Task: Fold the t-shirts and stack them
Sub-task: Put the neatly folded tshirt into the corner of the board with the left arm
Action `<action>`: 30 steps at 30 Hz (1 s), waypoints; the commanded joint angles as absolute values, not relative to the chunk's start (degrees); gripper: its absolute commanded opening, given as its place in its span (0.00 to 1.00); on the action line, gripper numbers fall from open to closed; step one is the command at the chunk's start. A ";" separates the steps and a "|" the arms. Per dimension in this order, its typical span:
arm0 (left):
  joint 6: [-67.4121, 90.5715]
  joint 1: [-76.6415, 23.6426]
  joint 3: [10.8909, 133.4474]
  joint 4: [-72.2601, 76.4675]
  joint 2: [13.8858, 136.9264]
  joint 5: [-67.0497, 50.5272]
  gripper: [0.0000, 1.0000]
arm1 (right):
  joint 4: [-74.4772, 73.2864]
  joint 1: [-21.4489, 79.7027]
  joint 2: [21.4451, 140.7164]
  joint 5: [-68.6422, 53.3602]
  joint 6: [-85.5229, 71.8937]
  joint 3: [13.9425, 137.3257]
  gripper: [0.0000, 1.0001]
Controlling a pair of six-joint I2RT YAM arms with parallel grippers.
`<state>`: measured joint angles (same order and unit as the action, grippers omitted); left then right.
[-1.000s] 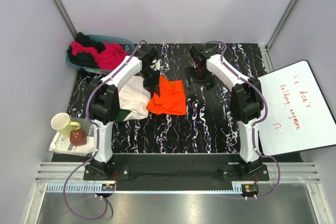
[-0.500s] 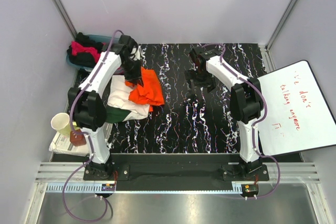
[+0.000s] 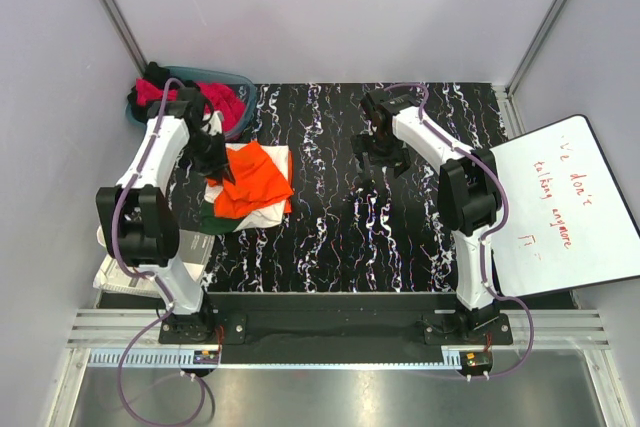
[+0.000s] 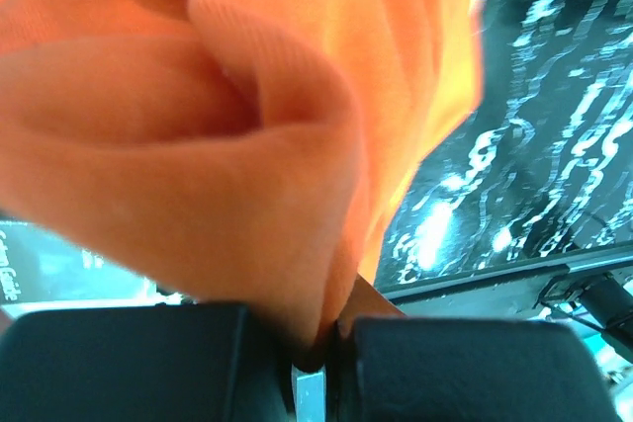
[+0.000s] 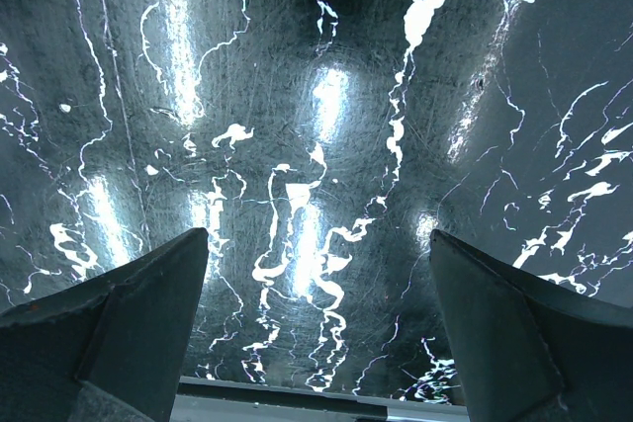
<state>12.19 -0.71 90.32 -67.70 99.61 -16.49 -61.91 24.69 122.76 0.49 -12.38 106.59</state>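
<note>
A black tabletop (image 3: pixel 400 237) veined with white marbling is shown, glossy under the lights. At about 9 o'clock, near the left edge, a white t-shirt (image 3: pixel 262 217) is laid flat on it. A dark green cloth (image 3: pixel 213 219) is seen at the shirt's near-left corner; which of the two lies lower cannot be told. The white one is largely covered by an orange t-shirt (image 3: pixel 262 177). The 10 o'clock corner is occupied by a teal basket (image 3: pixel 244 81). At 3 o'clock the right edge is overlapped by a white board (image 3: pixel 560 207).
</note>
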 commanded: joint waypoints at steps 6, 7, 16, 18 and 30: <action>12.22 -0.09 86.83 -67.50 102.65 -16.44 0.03 | -61.26 24.43 122.52 -1.49 -11.69 107.23 1.00; 12.74 0.00 86.92 -67.67 102.83 -15.39 0.04 | -61.26 24.43 122.35 -1.49 -11.78 107.14 1.00; 14.68 -0.09 85.87 -67.94 98.63 -10.28 0.99 | -60.74 24.43 123.31 -4.99 -12.13 109.33 1.00; 14.76 0.00 85.52 -66.36 96.69 -10.11 0.99 | -59.77 24.52 123.92 -9.81 -12.56 110.39 1.00; 17.93 2.63 84.64 -64.86 95.09 -5.80 0.99 | -57.92 33.30 137.80 -29.77 -17.31 134.53 0.78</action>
